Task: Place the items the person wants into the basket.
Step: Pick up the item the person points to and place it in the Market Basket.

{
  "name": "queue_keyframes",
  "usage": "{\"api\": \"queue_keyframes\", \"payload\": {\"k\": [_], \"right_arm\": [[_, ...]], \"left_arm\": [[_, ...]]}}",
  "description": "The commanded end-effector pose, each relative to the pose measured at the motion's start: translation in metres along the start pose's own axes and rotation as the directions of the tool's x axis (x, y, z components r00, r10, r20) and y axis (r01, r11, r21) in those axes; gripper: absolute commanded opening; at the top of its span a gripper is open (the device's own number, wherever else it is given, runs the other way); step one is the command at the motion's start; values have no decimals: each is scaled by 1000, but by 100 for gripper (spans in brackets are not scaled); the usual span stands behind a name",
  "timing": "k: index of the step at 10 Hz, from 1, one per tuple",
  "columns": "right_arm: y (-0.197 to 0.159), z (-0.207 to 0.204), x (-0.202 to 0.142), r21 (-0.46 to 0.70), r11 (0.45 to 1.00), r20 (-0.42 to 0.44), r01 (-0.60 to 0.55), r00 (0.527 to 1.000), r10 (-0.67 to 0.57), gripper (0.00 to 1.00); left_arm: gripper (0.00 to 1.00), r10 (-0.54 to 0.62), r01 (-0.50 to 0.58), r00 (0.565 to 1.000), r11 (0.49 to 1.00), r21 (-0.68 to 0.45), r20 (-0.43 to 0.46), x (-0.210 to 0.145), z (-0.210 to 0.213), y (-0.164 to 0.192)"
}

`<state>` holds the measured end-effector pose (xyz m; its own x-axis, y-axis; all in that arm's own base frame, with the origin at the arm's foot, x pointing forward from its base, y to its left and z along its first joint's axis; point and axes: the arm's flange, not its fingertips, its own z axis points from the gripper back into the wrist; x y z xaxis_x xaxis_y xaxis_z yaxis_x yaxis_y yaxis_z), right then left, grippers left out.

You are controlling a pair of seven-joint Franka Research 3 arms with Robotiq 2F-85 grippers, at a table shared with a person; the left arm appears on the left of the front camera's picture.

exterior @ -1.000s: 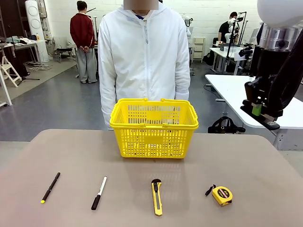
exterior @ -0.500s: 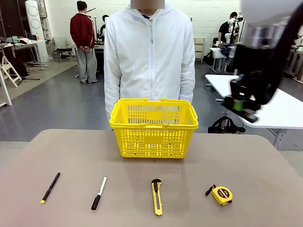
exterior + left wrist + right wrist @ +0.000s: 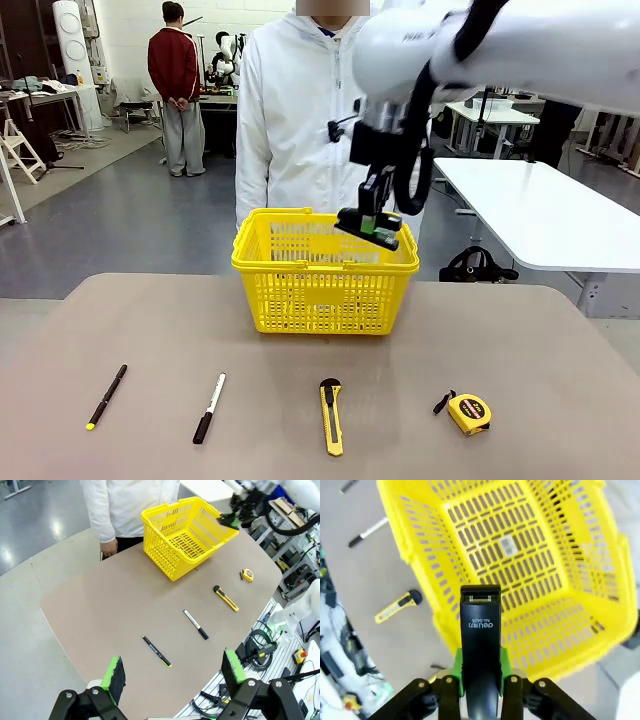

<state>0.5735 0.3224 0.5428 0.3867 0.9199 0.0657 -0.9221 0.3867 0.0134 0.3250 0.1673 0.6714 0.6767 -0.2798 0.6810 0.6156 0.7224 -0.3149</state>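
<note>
While left pincer [image 3: 173, 669] gapes, right pincer [image 3: 481, 672] clamps slim black slab [image 3: 480, 625], perhaps stapler, above lattice-walled yellow plastic basket [image 3: 420, 540].

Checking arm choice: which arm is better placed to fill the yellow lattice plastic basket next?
Right. The right fingers grip a black oblong item above the yellow lattice basket; left fingers hang open.

left tool [image 3: 173, 669]: jaws wide, high up | right tool [image 3: 370, 222]: clamped on black item [image 3: 480, 625]
</note>
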Motion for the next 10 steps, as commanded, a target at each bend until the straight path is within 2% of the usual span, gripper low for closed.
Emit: {"api": "queue_keyframes", "payload": {"k": [1,5,10], "right_arm": [[-25,5,37,-27,994,-59,-103,993,102,32],[-45,-40,55,27,978,-53,-205,977,206,32],[-51,-78,56,36,975,-71,-220,972,222,32]], "left_arm": [[100,-21,22,1000,1000,-11,12,-1,2,1],[100,-21,22,1000,1000,-11,12,-1,2,1],[100,-21,22,1000,1000,-11,12,-1,2,1]]}}
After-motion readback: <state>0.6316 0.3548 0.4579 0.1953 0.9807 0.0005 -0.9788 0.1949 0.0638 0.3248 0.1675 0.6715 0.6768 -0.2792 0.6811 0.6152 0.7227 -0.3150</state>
